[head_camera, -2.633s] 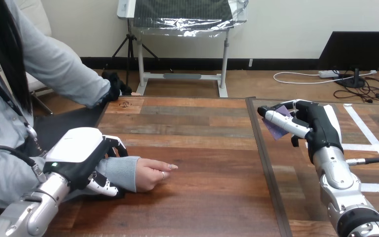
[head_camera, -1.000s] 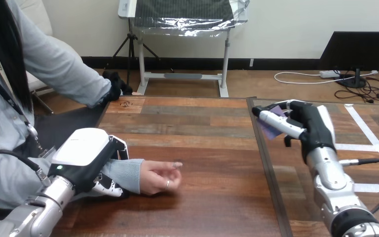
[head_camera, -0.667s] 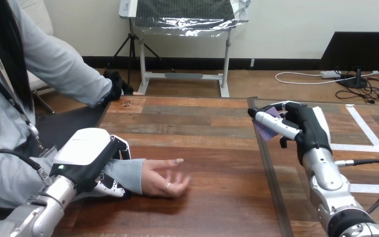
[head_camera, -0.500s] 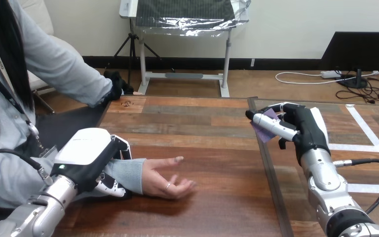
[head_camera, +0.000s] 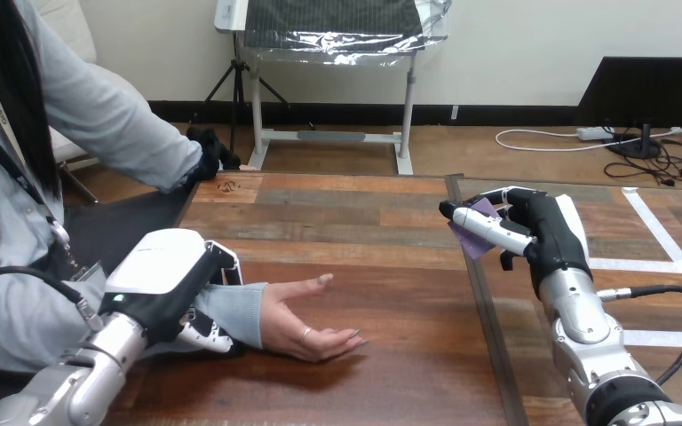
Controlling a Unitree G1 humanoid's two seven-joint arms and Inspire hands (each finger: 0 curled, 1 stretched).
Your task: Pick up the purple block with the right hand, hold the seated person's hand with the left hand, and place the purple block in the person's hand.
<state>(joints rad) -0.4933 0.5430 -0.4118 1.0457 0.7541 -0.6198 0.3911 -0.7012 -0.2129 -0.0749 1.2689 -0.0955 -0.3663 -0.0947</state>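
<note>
My right hand [head_camera: 542, 229] hovers above the table's right part, its fingers and thumb curled round the purple block [head_camera: 474, 232], which shows between them. At the lower left, my left hand [head_camera: 167, 288] is wrapped round the person's wrist [head_camera: 231, 312], fingers curled under the light blue sleeve. The person's hand [head_camera: 306, 321] lies thumb uppermost on the wood, fingers spread toward the table's middle. A wide stretch of table separates the block from the open palm.
The wooden table [head_camera: 364, 266] has a dark seam [head_camera: 475, 284] running front to back right of centre. White tape lines [head_camera: 666, 266] mark the right part. The person's other arm [head_camera: 124, 133] reaches to the far left corner.
The person's hand has turned from knuckles-up and curled to thumb uppermost with open fingers. My right hand has carried the purple block leftward. My left hand stays on the wrist.
</note>
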